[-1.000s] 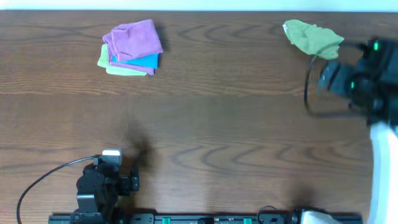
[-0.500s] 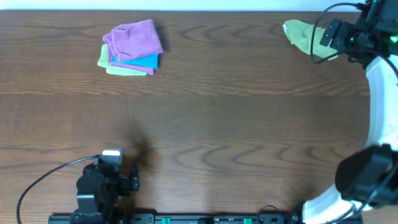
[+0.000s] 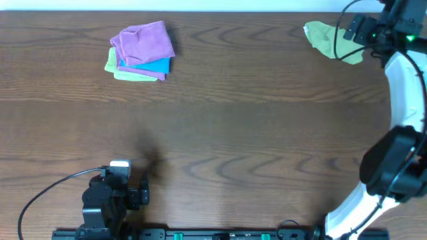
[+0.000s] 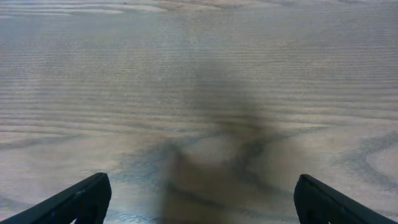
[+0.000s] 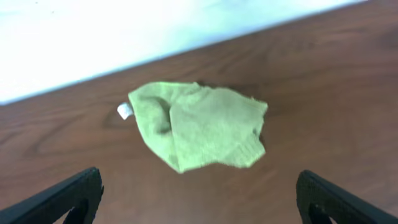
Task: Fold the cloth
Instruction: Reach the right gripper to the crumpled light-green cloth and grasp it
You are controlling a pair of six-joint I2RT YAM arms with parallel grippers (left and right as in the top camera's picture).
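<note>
While it lies crumpled in a loose heap near the far right corner of the wooden table (image 3: 253, 120), the yellow-green cloth (image 3: 325, 39) is touched by neither gripper. A small white tag (image 5: 124, 111) is seen at its left edge in the right wrist view. The right gripper (image 5: 199, 186) is moving toward the cloth well above the table, pointed at it, with its jaws spread wide and nothing between them. From overhead, the cloth's right side is partly covered by that gripper. Well apart, at the far left, a purple cloth (image 3: 143, 40) is piled on a blue cloth (image 3: 152, 65) and a pale green cloth (image 3: 127, 73). The left gripper (image 4: 203, 190) is held low over bare wood near the front left edge, its jaws parted wide and empty.
</note>
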